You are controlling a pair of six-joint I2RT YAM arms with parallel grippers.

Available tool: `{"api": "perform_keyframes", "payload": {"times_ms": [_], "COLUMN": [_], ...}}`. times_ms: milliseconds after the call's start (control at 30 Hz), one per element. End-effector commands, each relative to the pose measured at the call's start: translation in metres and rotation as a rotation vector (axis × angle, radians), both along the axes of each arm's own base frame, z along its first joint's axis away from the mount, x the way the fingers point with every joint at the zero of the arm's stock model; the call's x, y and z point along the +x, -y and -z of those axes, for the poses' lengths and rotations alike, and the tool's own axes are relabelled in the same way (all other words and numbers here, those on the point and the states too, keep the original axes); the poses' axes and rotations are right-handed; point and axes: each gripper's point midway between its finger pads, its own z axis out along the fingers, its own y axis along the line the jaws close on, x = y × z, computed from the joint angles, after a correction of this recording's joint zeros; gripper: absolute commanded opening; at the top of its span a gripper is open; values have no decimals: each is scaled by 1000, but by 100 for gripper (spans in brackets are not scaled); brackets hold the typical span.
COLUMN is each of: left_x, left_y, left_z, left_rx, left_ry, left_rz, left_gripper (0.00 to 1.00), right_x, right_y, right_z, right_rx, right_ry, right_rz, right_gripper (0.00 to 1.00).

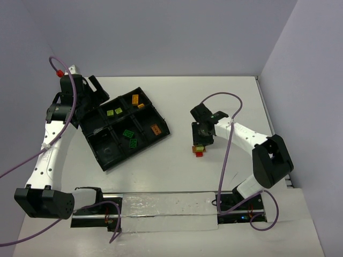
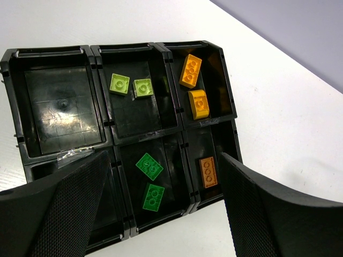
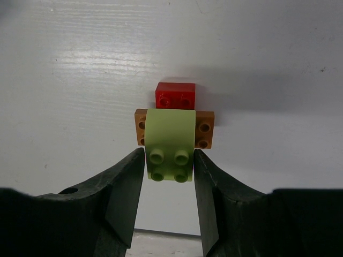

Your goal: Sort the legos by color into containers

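A small cluster of legos (image 1: pixel 199 150) sits on the white table. It is a yellow-green lego (image 3: pixel 170 139) on an orange plate (image 3: pixel 205 128), with a red brick (image 3: pixel 175 95) in front. My right gripper (image 3: pixel 169 156) is down over it, both fingers open at the yellow-green lego's sides. The black tray of containers (image 1: pixel 104 152) lies at the left. It holds two yellow-green legos (image 2: pixel 120 84), two orange ones (image 2: pixel 190 70), a flat orange one (image 2: pixel 208 172) and two green ones (image 2: pixel 149 166). My left gripper (image 2: pixel 163 155) hovers open over the tray's far left corner, holding nothing.
One tray compartment (image 2: pixel 59 107) at the far left of the left wrist view holds no bricks. A wall (image 1: pixel 300 64) borders the table on the right. A pale strip (image 1: pixel 166 211) runs along the near edge between the arm bases.
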Motion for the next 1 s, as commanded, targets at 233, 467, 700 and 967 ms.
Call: {"api": "perform_keyframes", "payload": {"times_ms": [233,467,700,967], "left_x": [0,-1,-6,-41], "left_y": [0,0,36,132], "left_z": [-17,-16,-18,-13], "left_rx": [-12,-9,-45,-150], "left_ry": [56,54,65,2], "left_rz": [3,7,226,593], "left_gripper": [90,90,89,79], "right_x": [10,14,28,40], "right_y": [-5,-5,-59,-91], "right_z": [-3,-16,-99,-172], "right_rx": [-3,4,284,475], "right_ry": [25,48,123,231], "right_rz": [8,15,-103,-156], "right_gripper": [47,3,0,0]}}
